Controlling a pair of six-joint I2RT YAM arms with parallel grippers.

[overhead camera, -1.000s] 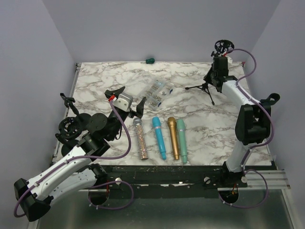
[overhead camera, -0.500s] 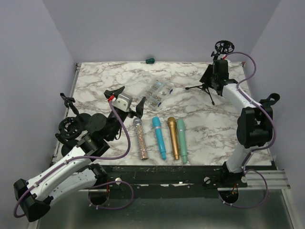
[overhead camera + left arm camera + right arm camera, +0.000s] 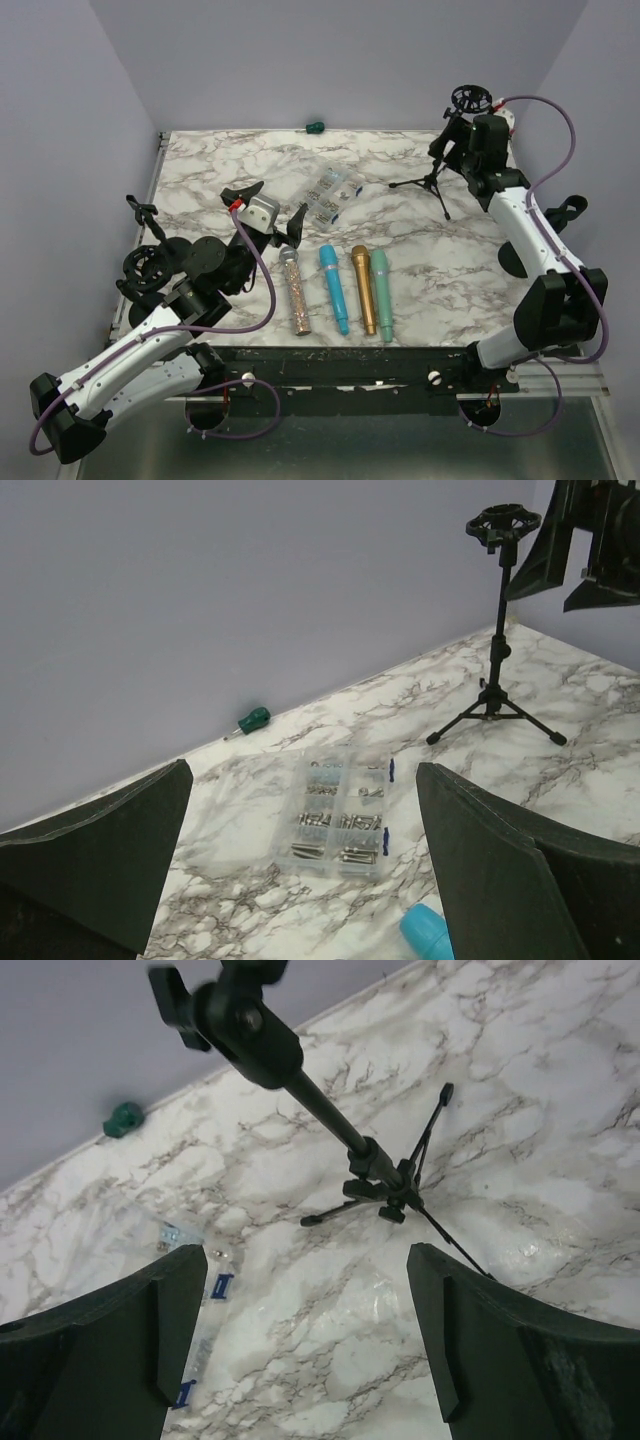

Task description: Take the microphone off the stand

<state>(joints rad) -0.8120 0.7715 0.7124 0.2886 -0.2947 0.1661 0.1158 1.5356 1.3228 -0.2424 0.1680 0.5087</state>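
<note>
Mics: all 4 lie flat in a row near the front-middle of the marble worktop [image 3: 220,160], heads pointing away from the arm bases. Left to right that's the glitter mic [image 3: 295,292], blue mic [image 3: 334,288], gold mic [image 3: 363,288] and teal mic [image 3: 381,292]. Gold and teal are right next to each other.

Left arm [image 3: 150,350] stretches in from the near-left corner. Its jaws hang released and spread wide w/ nothing between them, just behind the glitter mic's head.

Right arm [image 3: 530,230] reaches up to the far-right corner. Its jaws are also released, wide apart and gripping nothing, just beside the upper part of the stand [image 3: 432,180].

That tripod stand is upright on the worktop, and the ring holder [image 3: 503,520] on top is bare.

Clear parts box [image 3: 333,195] sits mid-worktop, between the mics and the back wall.

Green-handled screwdriver [image 3: 314,127] lies at the far edge by the wall.
</note>
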